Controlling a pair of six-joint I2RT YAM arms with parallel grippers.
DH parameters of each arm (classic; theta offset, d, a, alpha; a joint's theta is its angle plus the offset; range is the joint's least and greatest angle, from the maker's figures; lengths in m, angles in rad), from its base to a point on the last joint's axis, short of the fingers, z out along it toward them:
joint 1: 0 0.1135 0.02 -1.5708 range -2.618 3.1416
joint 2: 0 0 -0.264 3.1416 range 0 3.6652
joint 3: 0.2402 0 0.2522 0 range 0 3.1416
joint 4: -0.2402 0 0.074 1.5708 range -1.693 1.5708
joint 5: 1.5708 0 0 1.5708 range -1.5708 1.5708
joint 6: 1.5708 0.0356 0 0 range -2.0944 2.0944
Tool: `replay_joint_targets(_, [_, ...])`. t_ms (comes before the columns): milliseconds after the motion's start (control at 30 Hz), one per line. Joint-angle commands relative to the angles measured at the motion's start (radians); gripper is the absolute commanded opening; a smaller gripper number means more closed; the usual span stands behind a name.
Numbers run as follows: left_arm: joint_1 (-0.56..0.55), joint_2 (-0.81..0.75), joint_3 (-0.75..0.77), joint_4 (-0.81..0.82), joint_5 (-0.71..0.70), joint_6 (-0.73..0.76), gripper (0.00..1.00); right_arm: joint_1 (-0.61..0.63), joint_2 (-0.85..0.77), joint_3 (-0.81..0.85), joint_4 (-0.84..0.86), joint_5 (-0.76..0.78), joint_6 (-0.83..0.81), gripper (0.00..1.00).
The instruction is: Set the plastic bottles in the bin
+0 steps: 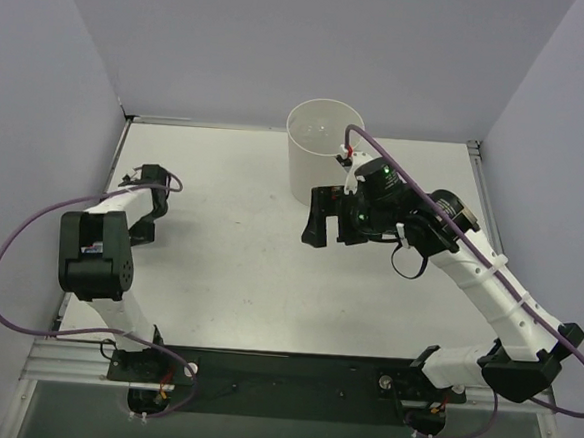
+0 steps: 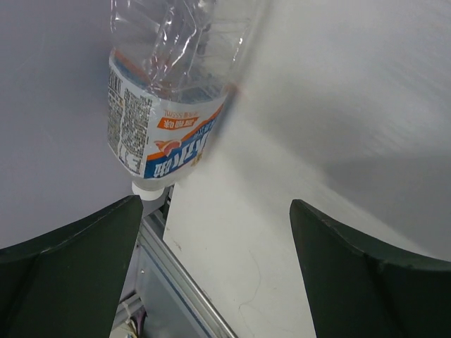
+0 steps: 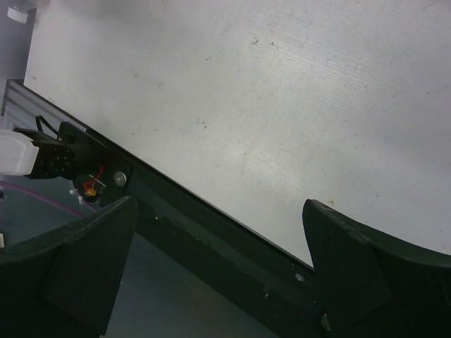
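Observation:
A clear plastic bottle [image 2: 165, 105] with a blue, orange and white label lies by the left wall at the table's edge, its white cap [image 2: 151, 189] pointing toward me. My left gripper [image 2: 215, 204] is open just short of it, the cap close to the left finger [image 2: 77, 260]; nothing is between the jaws. From above, that gripper [image 1: 152, 207] sits at the table's far left and covers the bottle. The off-white bin [image 1: 321, 156] stands upright at the back centre. Faint clear glints show inside it. My right gripper [image 1: 314, 218] hangs open and empty in front of the bin.
A metal rail [image 2: 176, 282] runs along the table's left edge beside the bottle. The right wrist view looks down on bare tabletop [image 3: 268, 105] and the black base plate [image 3: 211, 232] at the near edge. Grey walls enclose the left, back and right sides.

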State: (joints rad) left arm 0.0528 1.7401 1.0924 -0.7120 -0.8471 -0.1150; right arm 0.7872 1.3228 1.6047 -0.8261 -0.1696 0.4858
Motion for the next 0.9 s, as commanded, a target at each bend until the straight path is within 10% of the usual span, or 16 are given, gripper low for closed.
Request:
replay_joint_targets(0, [0.041,0.021,-0.005,0.206,-0.046,0.11,0.98,0.012,0.015,0.037,-0.067,-0.033,-0.015,0.97])
replay_joint_targets(533, [0.18,0.269,0.165,0.327,0.037,0.169,0.97,0.012,0.161,0.25,-0.205,-0.064,-0.072,0.97])
replay_joint_targets(733, [0.18,0.219,0.097,0.368,0.022,0.153,0.53,0.012,0.187,0.256,-0.206,-0.053,-0.066,0.97])
replay_joint_targets(867, [0.19,0.176,0.083,0.425,-0.043,0.167,0.5,0.01,0.181,0.251,-0.206,-0.047,-0.055,0.97])
